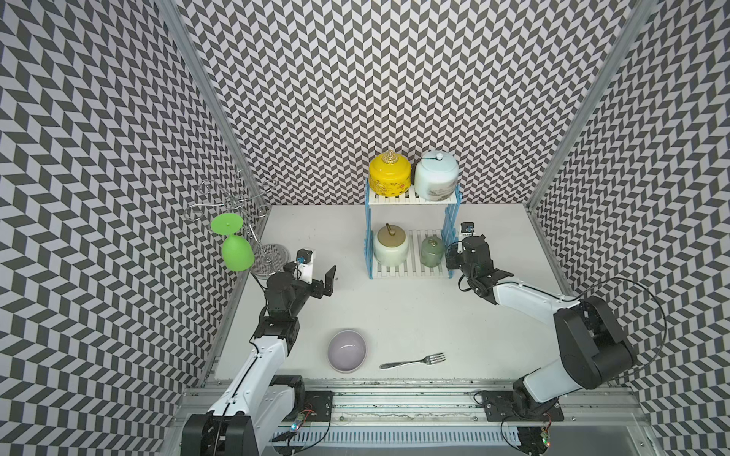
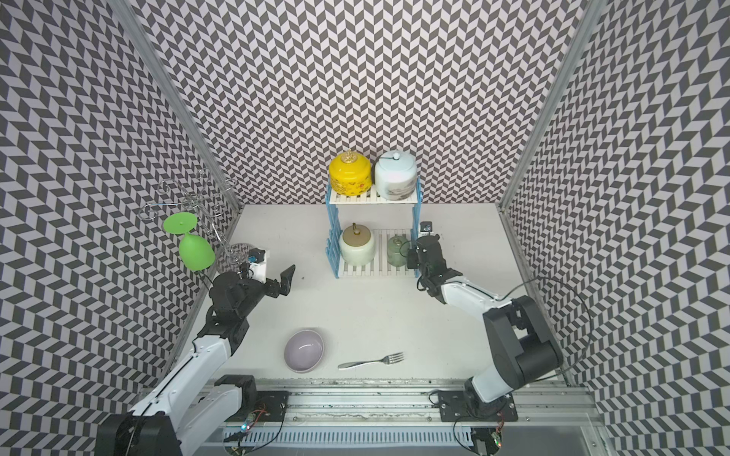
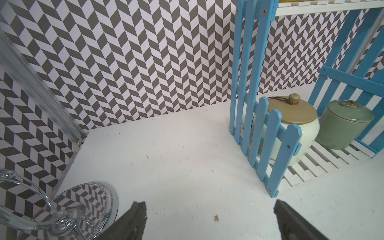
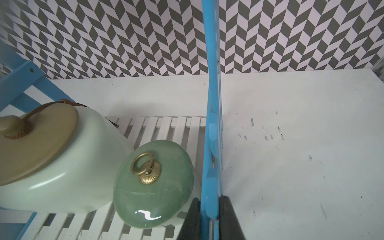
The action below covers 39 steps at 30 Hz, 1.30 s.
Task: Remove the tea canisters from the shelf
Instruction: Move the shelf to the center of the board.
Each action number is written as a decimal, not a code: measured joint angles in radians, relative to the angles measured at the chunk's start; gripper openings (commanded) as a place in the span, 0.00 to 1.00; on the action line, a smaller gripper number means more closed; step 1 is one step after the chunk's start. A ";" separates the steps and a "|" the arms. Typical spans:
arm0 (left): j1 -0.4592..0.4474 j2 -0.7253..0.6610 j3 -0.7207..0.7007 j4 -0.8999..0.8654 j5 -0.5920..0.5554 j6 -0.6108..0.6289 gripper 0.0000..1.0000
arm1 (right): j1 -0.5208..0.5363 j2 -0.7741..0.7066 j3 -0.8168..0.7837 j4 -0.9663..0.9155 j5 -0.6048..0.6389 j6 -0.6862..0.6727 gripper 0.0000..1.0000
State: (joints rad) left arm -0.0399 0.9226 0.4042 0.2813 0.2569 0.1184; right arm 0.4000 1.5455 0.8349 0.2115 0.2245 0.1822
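We see the left pincer [image 1: 324,281] spread wide, empty, over the counter [image 1: 395,316]. Centre: shelf [image 1: 411,200] w/ yellow canister [image 1: 388,175] & pale-blue canister [image 1: 435,177] on top tier, cream canister [image 1: 391,248] & grey-green canister [image 1: 431,252] below. Right pincer [image 4: 209,205] clenched on the shelf's blue side fence, seemingly its front edge.

4 canisters [image 1: 388,177] upright on shelf [image 1: 411,199], 2/tier.

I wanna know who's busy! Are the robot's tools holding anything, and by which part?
The right tool pinches the shelf by its blue side fence. The left tool is open, holding nothing.
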 measured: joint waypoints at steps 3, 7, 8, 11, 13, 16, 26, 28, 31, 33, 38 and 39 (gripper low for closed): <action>0.000 0.000 0.000 -0.001 0.000 0.000 1.00 | 0.002 -0.001 0.000 -0.002 0.004 0.002 0.03; 0.000 0.000 0.000 -0.001 0.002 0.000 1.00 | 0.002 -0.002 -0.002 0.000 0.003 0.002 0.03; 0.000 0.000 0.000 -0.001 0.002 0.000 1.00 | 0.002 -0.003 -0.002 -0.001 0.002 0.002 0.03; 0.000 0.000 0.000 -0.003 0.002 0.000 1.00 | 0.002 -0.008 -0.005 -0.002 -0.002 0.003 0.03; 0.000 0.000 0.000 -0.003 0.003 0.000 1.00 | 0.002 -0.018 -0.015 -0.002 -0.008 0.005 0.03; 0.000 0.000 0.000 -0.003 0.003 0.000 1.00 | 0.002 -0.032 -0.021 -0.018 -0.016 0.002 0.03; 0.000 0.000 0.000 -0.006 0.005 0.000 1.00 | 0.009 -0.076 -0.053 -0.040 -0.031 0.026 0.04; 0.000 0.000 0.000 -0.006 0.008 0.000 1.00 | 0.011 -0.085 -0.065 -0.034 -0.032 0.043 0.05; 0.000 0.000 0.000 -0.006 0.011 0.000 1.00 | 0.017 -0.104 -0.084 -0.032 -0.031 0.069 0.05; 0.000 0.000 0.000 -0.006 0.011 0.000 1.00 | 0.019 -0.113 -0.094 -0.027 -0.032 0.080 0.06; -0.005 0.000 0.000 -0.006 0.015 0.000 1.00 | 0.022 -0.118 -0.101 -0.024 -0.032 0.096 0.26; -0.006 0.000 0.000 -0.006 0.016 0.000 1.00 | 0.022 -0.119 -0.101 -0.024 -0.040 0.109 0.32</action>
State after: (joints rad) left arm -0.0456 0.9230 0.4042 0.2752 0.2729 0.1184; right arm 0.4217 1.4269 0.7338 0.1875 0.1841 0.2909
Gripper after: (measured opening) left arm 0.998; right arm 0.238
